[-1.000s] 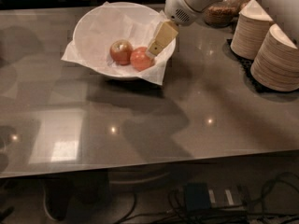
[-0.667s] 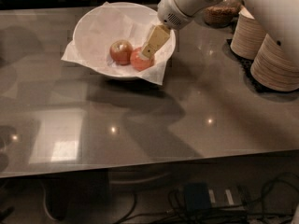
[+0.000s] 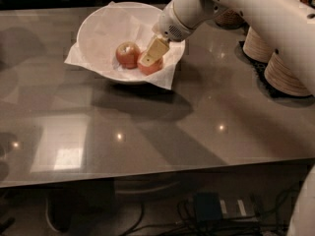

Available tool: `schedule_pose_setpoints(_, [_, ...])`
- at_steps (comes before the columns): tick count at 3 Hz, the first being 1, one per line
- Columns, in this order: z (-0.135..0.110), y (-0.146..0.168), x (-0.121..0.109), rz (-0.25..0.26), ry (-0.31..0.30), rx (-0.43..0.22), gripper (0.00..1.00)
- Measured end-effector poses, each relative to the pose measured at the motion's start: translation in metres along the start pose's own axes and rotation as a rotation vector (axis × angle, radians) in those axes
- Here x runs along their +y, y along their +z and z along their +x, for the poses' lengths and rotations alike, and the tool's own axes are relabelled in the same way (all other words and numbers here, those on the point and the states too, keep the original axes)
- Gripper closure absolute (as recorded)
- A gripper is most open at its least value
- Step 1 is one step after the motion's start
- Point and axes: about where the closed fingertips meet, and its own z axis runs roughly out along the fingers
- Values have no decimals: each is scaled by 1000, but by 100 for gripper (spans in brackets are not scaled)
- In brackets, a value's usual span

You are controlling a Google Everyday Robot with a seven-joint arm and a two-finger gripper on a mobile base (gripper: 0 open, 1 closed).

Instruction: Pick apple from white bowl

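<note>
Cream-tipped robot gripper (image 3: 148, 58): down on the small smooth orange-red apple (image 3: 154, 68); whether spread or pinching, cannot tell. Wide round white bowl (image 3: 93, 26), paper-lined, near the far edge of the glossy grey counter (image 3: 157, 136): holds that apple, with a darker red pale-topped apple (image 3: 127, 55) just beside it. Beige plate stacks (image 3: 288, 75): right edge.

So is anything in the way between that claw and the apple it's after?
Nothing visible does. The gripper is inside the white bowl, right at the apple. The darker apple lies beside it, not between them.
</note>
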Motion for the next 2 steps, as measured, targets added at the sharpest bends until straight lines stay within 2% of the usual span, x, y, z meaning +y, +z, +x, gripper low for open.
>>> schedule_pose_setpoints(2, [20, 19, 12, -43, 39, 26, 24])
